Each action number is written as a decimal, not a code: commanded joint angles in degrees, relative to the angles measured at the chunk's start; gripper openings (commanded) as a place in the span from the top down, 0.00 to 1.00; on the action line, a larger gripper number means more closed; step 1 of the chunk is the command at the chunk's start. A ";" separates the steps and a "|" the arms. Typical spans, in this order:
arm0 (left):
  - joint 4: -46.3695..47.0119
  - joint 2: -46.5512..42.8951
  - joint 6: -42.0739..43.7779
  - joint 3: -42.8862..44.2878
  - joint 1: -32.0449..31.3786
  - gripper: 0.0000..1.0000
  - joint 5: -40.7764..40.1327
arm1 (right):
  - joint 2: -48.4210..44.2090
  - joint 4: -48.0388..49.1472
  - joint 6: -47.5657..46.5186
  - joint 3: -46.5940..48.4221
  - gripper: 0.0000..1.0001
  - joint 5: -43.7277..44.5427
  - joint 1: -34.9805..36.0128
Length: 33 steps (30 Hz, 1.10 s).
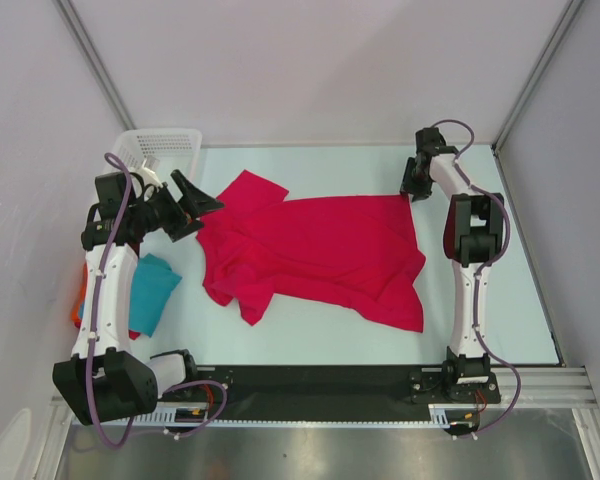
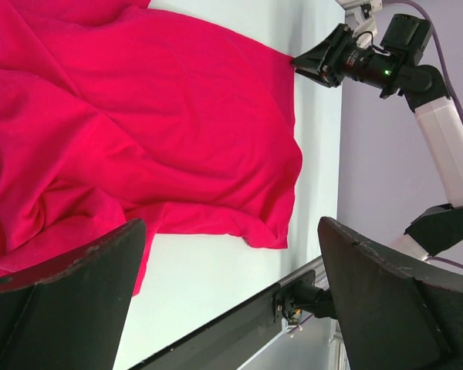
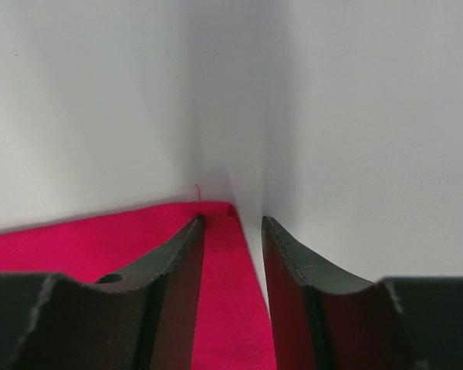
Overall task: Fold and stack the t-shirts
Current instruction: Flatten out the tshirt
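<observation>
Teal t-shirt [image 1: 155,290] lies bunched behind the left fingers [image 2: 77,301], by that arm. Left fingers are spread wide and empty. Crimson-pink t-shirt [image 1: 320,250] is spread rumpled on the desk [image 1: 500,280] just ahead of them. Right fingers [image 3: 177,270] are parted, not clamped, with its far hem corner right under the gap. Cloth looks light and limp, so it'll drape and drag. Pinch hem corners and lift both ends together.

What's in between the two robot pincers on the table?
The big crimson-pink t-shirt lies spread out between the left pincer and the right pincer; the top view shows it.
</observation>
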 commanded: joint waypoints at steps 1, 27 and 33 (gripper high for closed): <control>1.43 -0.51 0.18 0.40 0.53 0.01 0.50 | 3.64 -0.06 0.79 1.12 0.60 -3.98 1.96; 4.16 -0.87 -0.17 -7.15 0.44 0.04 0.94 | 12.79 -3.15 -3.69 28.20 1.00 13.41 -2.25; 4.33 0.36 0.18 -7.33 0.44 0.04 0.59 | 12.08 -0.33 -4.04 25.02 1.00 18.86 -2.70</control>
